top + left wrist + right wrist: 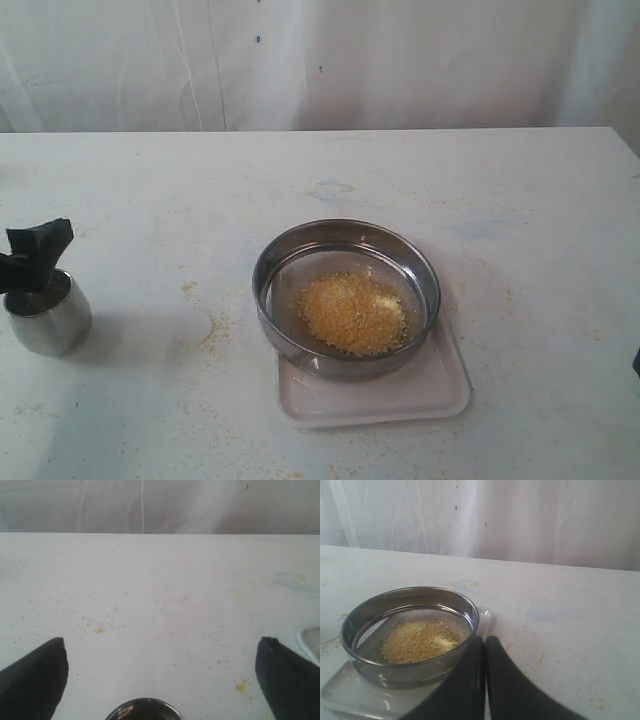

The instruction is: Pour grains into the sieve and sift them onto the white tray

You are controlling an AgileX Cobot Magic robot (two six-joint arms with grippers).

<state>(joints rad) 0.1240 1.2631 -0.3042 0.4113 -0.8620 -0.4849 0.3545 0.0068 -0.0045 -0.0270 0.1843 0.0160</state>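
Observation:
The sieve (346,297), a wide steel ring with a mesh bottom, rests on the white tray (375,398) at the table's middle. A mound of yellowish grains (352,313) lies on its mesh. At the far left stands a small steel cup (48,315), upright on the table. My left gripper (38,245) hovers just above and behind it. In the left wrist view this gripper (162,642) is open, its fingers wide apart and the cup's rim (144,711) low between them, untouched. My right gripper (485,641) is shut and empty, well to the right of the sieve (410,615) and tray (350,695).
Sparse yellow specks and small spills (215,328) dot the white table between cup and sieve. A white curtain (320,60) hangs behind the table's far edge. A dark sliver (636,362) shows at the right border of the exterior view.

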